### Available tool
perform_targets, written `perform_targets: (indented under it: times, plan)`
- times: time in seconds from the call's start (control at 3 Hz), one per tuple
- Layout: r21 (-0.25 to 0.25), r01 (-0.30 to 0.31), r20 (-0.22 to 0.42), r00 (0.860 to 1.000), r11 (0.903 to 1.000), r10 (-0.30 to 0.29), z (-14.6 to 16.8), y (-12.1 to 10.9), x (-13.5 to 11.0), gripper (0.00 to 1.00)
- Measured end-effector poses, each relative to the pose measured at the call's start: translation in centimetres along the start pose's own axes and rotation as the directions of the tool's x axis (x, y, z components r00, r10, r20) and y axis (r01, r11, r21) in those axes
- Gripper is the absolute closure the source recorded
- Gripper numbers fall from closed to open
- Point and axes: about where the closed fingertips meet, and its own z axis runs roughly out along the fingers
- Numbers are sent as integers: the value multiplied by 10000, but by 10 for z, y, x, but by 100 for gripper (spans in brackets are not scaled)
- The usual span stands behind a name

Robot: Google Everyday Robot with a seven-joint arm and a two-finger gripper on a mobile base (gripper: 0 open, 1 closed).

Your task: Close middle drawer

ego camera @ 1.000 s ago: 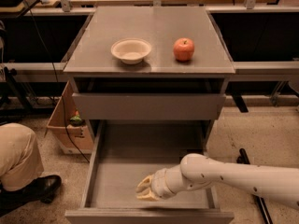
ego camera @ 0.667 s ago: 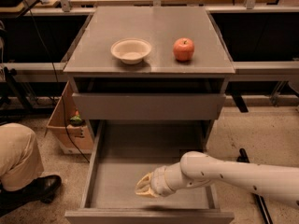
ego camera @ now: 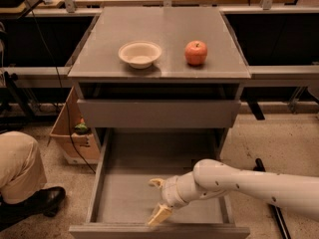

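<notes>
Starting nearest, the middle drawer (ego camera: 124, 183) is seen pulled far out, its slim front panel at the bottom edge of the view and its grey tray laid bare. Within the tray, just behind that panel, the claw (ego camera: 151, 203) is held low on the end of the white arm, with its two fingers spread apart and nothing between them. The lower finger (ego camera: 159, 215) appears to touch, or nearly touch, the inner face of the panel.

Compared with a second ago, the claw's fingers have been opened wide and the claw has been raised slightly, and the drawer has not been moved in. The closing push is therefore judged not yet begun. With the claw placed inside the tray and behind the front, it is judged that it will probably have to be lifted out and brought round to the outer face before the drawer can be driven home.

To the left, a trouser leg (ego camera: 20, 163) and shoe (ego camera: 40, 200) are seen on the floor, with a box (ego camera: 70, 133) beyond them. Above the open tray sits the upper drawer (ego camera: 159, 113), and on the bench (ego camera: 164, 26) a bowl (ego camera: 140, 54) and an apple (ego camera: 196, 52) are set side by side, apart.
</notes>
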Motion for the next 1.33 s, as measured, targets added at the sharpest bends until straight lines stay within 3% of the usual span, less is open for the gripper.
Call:
perform_targets:
  times: [0.33,1.0,1.33]
  plan:
    - [-239,-316,-48,9995,9992,315,3,16,9,0]
    - [-298,-1033,-63,9946,9942,1032,28,36,33,0]
    - [-328,-1172,-31,9931,9926,1171,38,40,37,24]
